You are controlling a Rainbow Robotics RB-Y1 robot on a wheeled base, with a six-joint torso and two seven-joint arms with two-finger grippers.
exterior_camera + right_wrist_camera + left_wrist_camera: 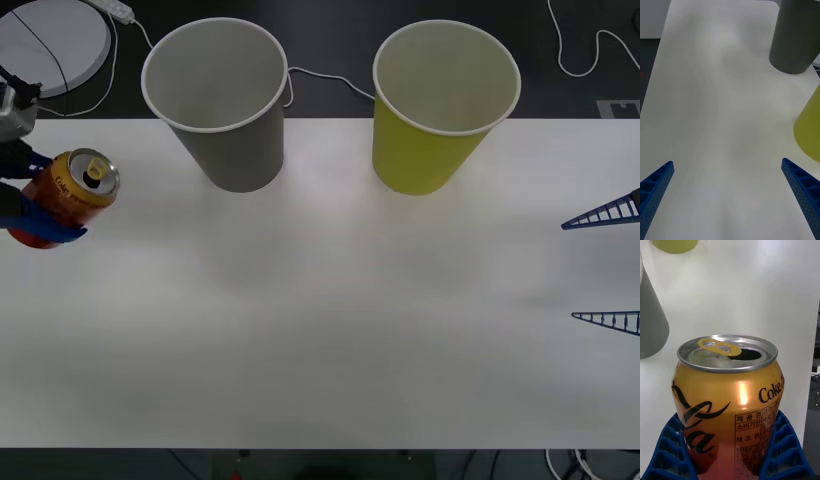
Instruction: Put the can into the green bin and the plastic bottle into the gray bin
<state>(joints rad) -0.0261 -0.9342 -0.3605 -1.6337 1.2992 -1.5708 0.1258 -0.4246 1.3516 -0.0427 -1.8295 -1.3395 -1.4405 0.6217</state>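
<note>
We see the left gripper (40,200) at the table's (320,330) left edge, its blue ribbed fingers (784,453) pinching the can (70,195) from both sides. Most of the arm is cut off by the frame there, and the can's lower part is hidden behind the fingers. In the left wrist view the can (728,405) fills the foreground, its base out of frame; we read "Coke" in black on the orange side, part of a large black script logo, and a block of small Korean print that we cannot make out in full. The gold pull tab lies over an opened mouth in the silver top.

The gray bin (220,100) and the green bin (440,105) stand upright side by side at the table's far edge, the gray one nearer the can, both showing pale insides. In the right wrist view only the lower wall of the gray bin (795,37) and a slice of the green bin (810,131) show.

The right gripper (610,265) pokes in from the table's right edge, only its fingertips visible, spread wide and holding nothing. A white round object (50,40) with a cable lies behind the table.
</note>
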